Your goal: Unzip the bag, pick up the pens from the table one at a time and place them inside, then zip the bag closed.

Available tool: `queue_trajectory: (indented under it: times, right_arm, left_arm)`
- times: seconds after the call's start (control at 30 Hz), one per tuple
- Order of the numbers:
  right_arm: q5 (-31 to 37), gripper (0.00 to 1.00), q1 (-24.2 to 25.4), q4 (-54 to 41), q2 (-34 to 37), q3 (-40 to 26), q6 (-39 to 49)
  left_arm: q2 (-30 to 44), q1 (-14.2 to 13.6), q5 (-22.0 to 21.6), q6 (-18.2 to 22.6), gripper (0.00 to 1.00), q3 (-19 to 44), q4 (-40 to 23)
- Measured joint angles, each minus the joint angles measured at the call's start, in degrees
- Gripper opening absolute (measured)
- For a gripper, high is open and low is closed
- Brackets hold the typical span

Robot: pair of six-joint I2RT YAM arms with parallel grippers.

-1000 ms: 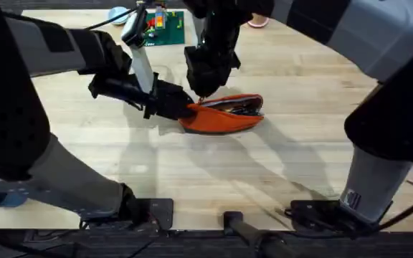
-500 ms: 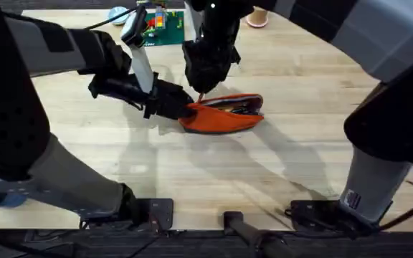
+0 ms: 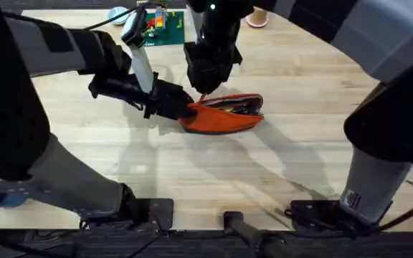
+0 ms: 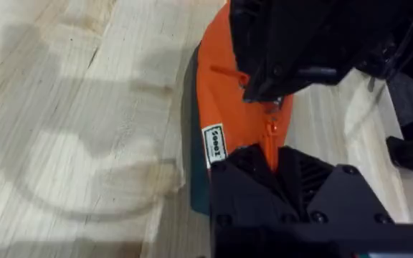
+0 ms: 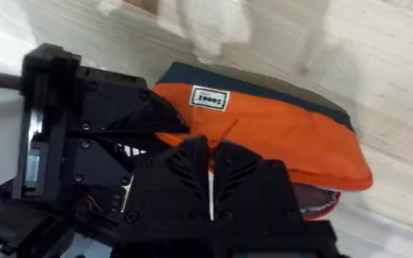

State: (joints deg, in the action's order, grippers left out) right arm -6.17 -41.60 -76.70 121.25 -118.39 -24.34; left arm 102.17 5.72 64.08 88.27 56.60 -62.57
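Observation:
The orange bag (image 3: 224, 118) lies at the middle of the table (image 3: 278, 179), its zipper parted toward its right end, where a dark inside shows. My left gripper (image 3: 186, 109) is shut on the bag's left tip; in the left wrist view the bag (image 4: 217, 107) runs away from its fingers (image 4: 253, 179). My right gripper (image 3: 202, 92) stands over the bag's left part, shut on the thin orange pull tab (image 5: 225, 133). That tab (image 4: 226, 72) also shows in the left wrist view. I cannot make out the pens; dark shapes lie in the bag's opening.
At the table's far edge sit a green board with small coloured pieces (image 3: 165, 27), a blue object (image 3: 118, 14) and a pink cup (image 3: 257, 20). Bare wood spreads in front of and to the right of the bag.
The right arm has shifted slightly up and away over the bag's left end. The bag and the left gripper have stayed put.

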Motion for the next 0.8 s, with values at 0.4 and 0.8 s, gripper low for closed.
queue_trajectory:
  times: [0.4, 0.8]
  right_arm:
    - [2.2, 0.035, -0.2, -1.3, 0.0, 0.0, -1.8]
    - [1.8, 0.036, 0.2, 5.7, -5.3, 8.1, -3.9]
  left_arm:
    - [0.0, 0.0, 0.2, 0.0, 0.043, 0.0, 0.0]
    - [0.0, 0.0, 0.2, 0.0, 0.043, 0.0, 0.0]
